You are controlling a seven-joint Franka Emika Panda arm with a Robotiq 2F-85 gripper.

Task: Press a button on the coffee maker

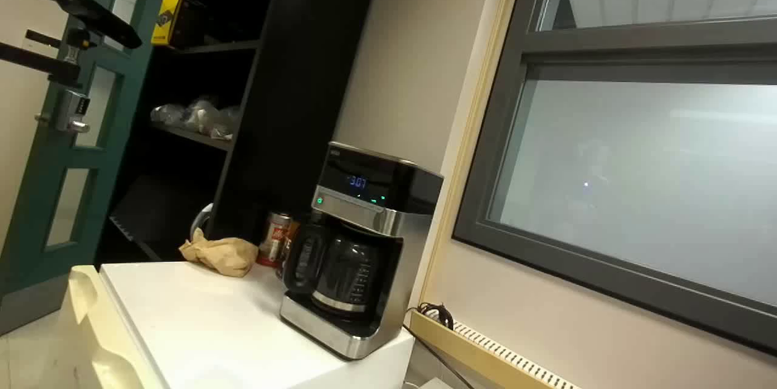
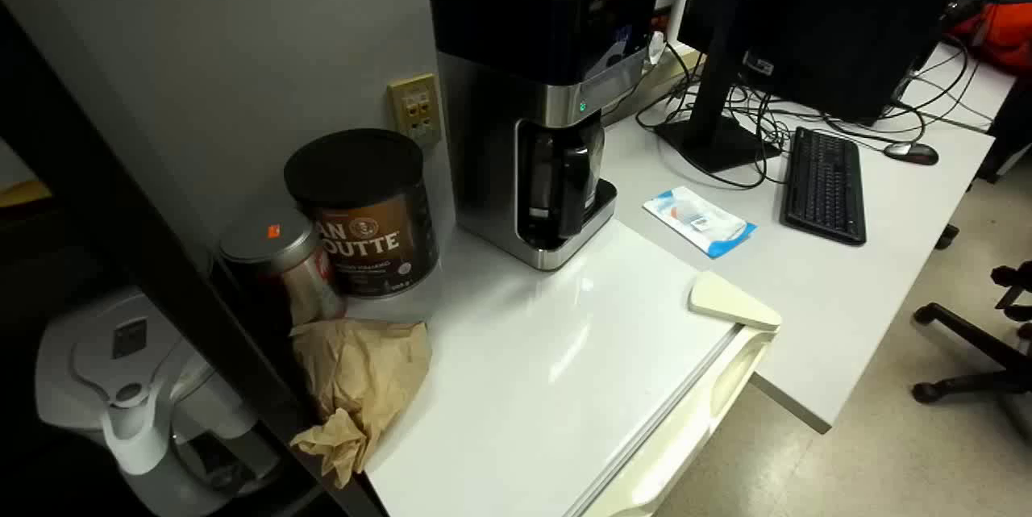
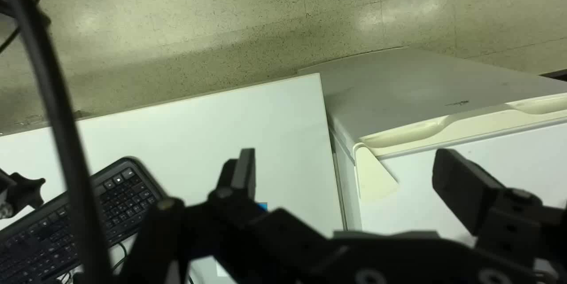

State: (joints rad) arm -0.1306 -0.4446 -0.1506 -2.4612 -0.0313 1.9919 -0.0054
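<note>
The coffee maker [image 2: 508, 106] is black and silver, with blue digits [image 1: 357, 182] and green lights [image 1: 320, 200]. The tabletop [image 1: 200, 322] is white, the paper bag [image 2: 367, 376] tan, the tub [image 2: 367, 210] black and brown with white lettering [image 2: 359, 246]. The hand [image 3: 347, 171] is black.

You are seeing a crumpled paper bag [image 2: 371, 380] lying just beside a small can [image 2: 294, 271], with a large brown canister [image 2: 375, 247] standing next to the can. On the desk [image 2: 806, 323], a white-and-blue packet [image 2: 700, 220] is lying near a keyboard [image 2: 824, 186] and a monitor [image 2: 830, 17] is standing. In an exterior view, a yellow box [image 1: 168, 19] is sitting on a dark shelf [image 1: 224, 47].
</note>
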